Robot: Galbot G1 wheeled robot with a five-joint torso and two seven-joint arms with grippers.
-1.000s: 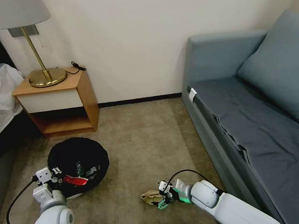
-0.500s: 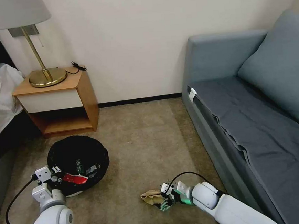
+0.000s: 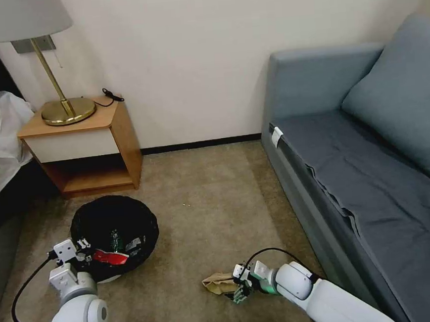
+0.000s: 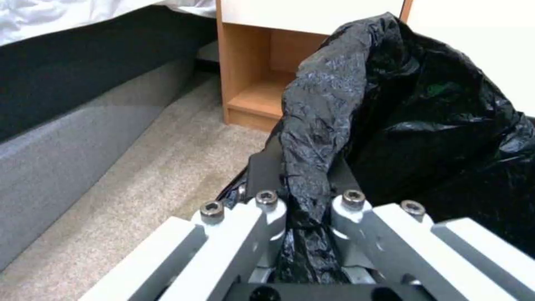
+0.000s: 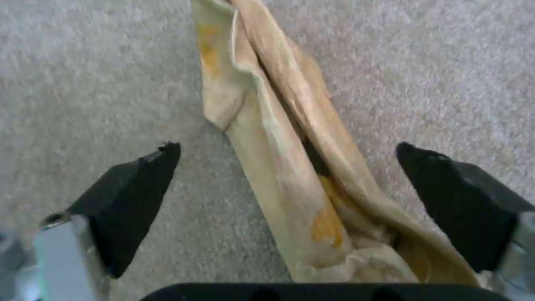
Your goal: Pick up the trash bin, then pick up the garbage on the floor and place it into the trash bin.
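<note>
Right wrist view: the black pads (image 5: 133,196) of the right gripper (image 5: 287,200) are being held wide apart over the carpet (image 5: 83,71), with the crumpled brown paper (image 5: 284,167) lying between them, untouched by either pad. Beyond the fingertips, the paper's folded end is being left to run outward. Seen from the head view, the trash bin (image 3: 115,231) is being kept well apart from this gripper, its bag-covered rim being clamped by the left gripper (image 3: 83,250), whose fingers are closed on the black bag (image 4: 323,138); a red wrapper (image 3: 111,257) is lying inside. A slip is judged possible: only a loose fold might be caught, or carpet pile pinched, should the pads close low.
</note>
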